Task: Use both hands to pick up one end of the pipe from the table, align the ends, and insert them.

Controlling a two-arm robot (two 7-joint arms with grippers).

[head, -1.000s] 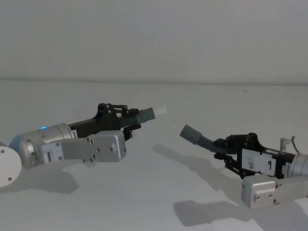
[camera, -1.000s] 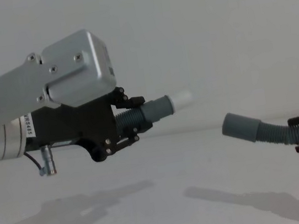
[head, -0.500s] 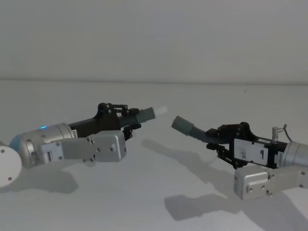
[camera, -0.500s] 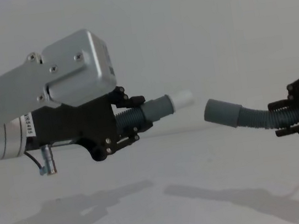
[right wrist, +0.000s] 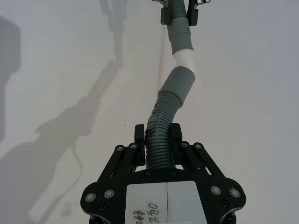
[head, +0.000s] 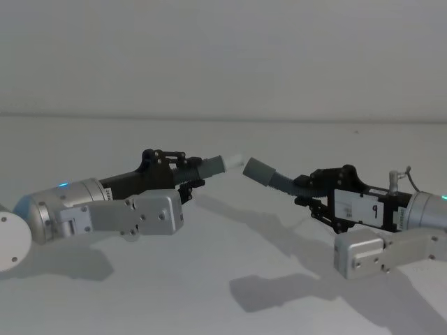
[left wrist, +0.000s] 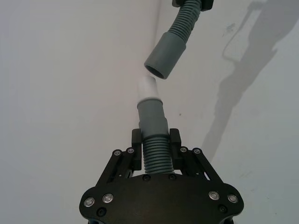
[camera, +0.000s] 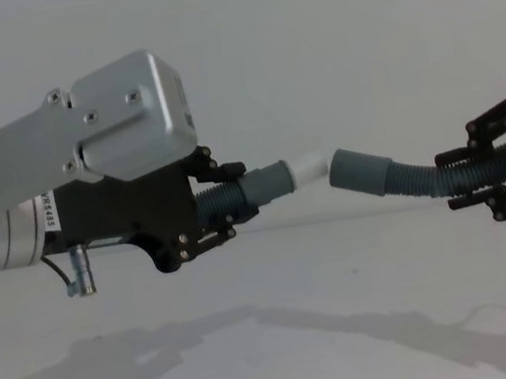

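Both pipe pieces hang above the white table [head: 209, 279]. My left gripper [head: 187, 172] [camera: 228, 199] [left wrist: 155, 140] is shut on the corrugated part of the left piece [camera: 269, 182]. Its white tip [head: 234, 160] [left wrist: 148, 88] points right. My right gripper [head: 311, 190] [camera: 478, 179] [right wrist: 158, 135] is shut on the other piece [right wrist: 162, 119]. That piece's wide socket cuff [head: 258, 171] [camera: 361, 170] [left wrist: 164, 56] faces the tip. Tip and socket mouth are almost touching, with the socket set slightly off line in the left wrist view. The whole white tip shows outside the socket.
The arms and pipe pieces cast shadows [head: 279, 293] on the table. A plain grey wall [head: 223, 56] stands behind it.
My right gripper has carried the socket piece leftward and a little up, closing the gap to the white tip. The left arm has held still.
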